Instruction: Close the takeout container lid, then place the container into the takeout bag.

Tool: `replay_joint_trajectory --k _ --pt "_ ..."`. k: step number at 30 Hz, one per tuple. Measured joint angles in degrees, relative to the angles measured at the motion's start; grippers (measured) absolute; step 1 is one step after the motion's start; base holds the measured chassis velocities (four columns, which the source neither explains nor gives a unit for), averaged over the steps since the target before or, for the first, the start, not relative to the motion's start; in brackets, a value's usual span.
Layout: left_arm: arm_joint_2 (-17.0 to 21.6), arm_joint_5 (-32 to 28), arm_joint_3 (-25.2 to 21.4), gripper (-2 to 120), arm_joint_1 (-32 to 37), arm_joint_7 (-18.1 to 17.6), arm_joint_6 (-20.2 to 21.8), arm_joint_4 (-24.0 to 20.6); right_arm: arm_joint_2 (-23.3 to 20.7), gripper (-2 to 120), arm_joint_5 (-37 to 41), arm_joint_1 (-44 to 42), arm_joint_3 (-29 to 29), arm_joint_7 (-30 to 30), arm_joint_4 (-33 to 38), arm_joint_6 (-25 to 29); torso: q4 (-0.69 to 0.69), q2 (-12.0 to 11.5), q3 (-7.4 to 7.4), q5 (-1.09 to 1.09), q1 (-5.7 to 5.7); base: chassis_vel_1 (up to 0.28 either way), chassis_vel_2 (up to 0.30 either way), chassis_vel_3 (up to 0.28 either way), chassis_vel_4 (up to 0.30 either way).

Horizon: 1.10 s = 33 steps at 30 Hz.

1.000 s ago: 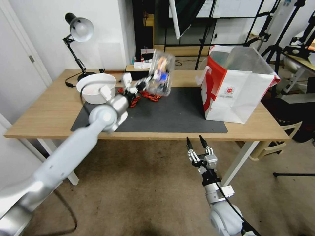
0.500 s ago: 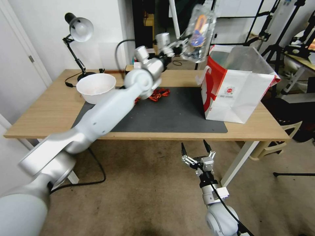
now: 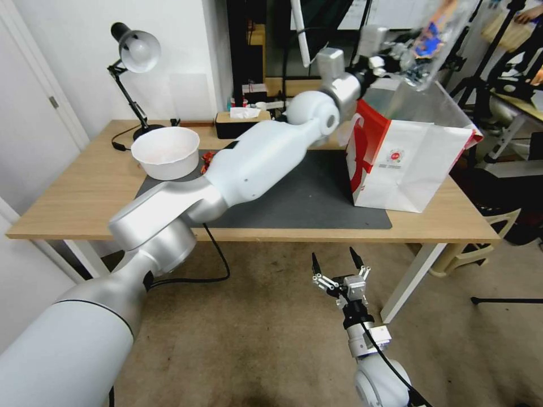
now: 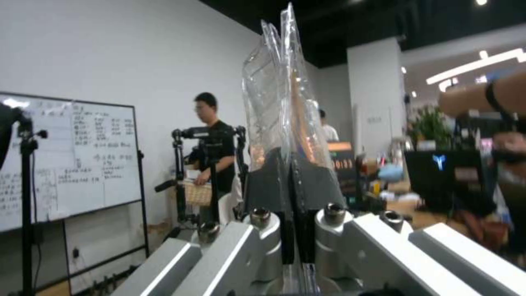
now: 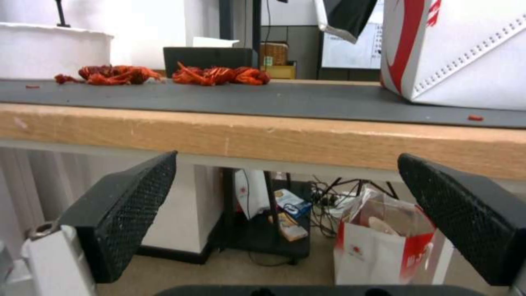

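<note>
The left gripper [image 3: 396, 53] holds the takeout container [image 3: 431, 42] high in the air above the open mouth of the takeout bag [image 3: 407, 152], which stands upright on the table [image 3: 73, 192] at the right end of the dark mat [image 3: 305, 198]. The left wrist view shows the fingers [image 4: 268, 181] pinched tight on the container's lower edge, the lid [image 4: 263, 82] pressed flat against the berry half so the box looks shut. It stands on end from the fingers, its long axis running up and slightly away from the gripper, over the far right part of the bag's rim. To judge from this, the drop turns on bringing that long axis down inside the opening. The right gripper [image 3: 336, 265] waits well apart, below the table's front edge, fingers spread wide and empty.
</note>
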Motion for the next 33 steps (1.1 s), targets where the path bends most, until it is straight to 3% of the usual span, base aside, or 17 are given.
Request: replay_joint_trajectory --k 9,12,15,19,22,25,31,33 --pt "0.13 5.14 2.60 0 1.05 0.66 -1.46 0.51 -0.07 100 0.18 0.13 0.05 0.04 -0.59 -0.07 0.00 0.00 0.00 -0.01 0.00 0.000 0.000 0.000 0.000" --pt "0.18 6.08 3.18 5 1.39 0.59 -1.42 0.50 -0.12 100 0.38 0.06 0.10 0.03 -0.69 -0.04 0.00 0.00 0.00 -0.01 0.00 0.000 0.000 0.000 0.000" --pt "0.30 6.94 4.13 25 1.85 0.33 -1.23 0.29 -0.16 100 0.77 0.02 0.10 0.00 -0.95 0.08 0.00 0.00 0.00 -0.01 -0.01 0.000 0.000 0.000 0.000" --pt "0.34 6.91 4.20 33 1.85 -0.10 -0.98 -0.06 -0.07 100 0.78 0.23 -0.16 -0.02 -1.13 0.08 0.00 0.00 0.00 -0.01 0.00 0.000 0.000 0.000 0.000" --pt "0.62 5.46 3.93 50 1.93 -3.07 0.03 -2.58 -0.01 100 0.80 0.60 -0.59 -0.08 -1.19 -0.13 -0.02 0.00 0.00 -0.01 0.00 0.000 0.000 0.000 0.000" --pt "1.36 5.11 3.60 57 2.09 -4.08 0.28 -3.77 -0.01 100 0.80 0.70 -0.63 -0.08 -1.19 -0.25 -0.03 0.00 -0.01 -0.01 -0.01 0.000 0.000 0.000 0.000" --pt "8.29 4.16 2.43 82 3.40 -8.06 1.93 -10.40 -0.03 100 0.80 0.88 -0.80 -0.08 -1.18 -0.57 0.00 0.00 0.00 -0.02 -0.01 0.000 0.000 0.000 0.000" --pt "9.99 4.20 2.15 85 4.10 -9.22 2.68 -12.16 0.01 100 0.78 0.75 -0.74 -0.08 -1.11 -0.58 0.02 0.00 0.00 -0.02 -0.01 0.000 0.000 0.000 0.000"
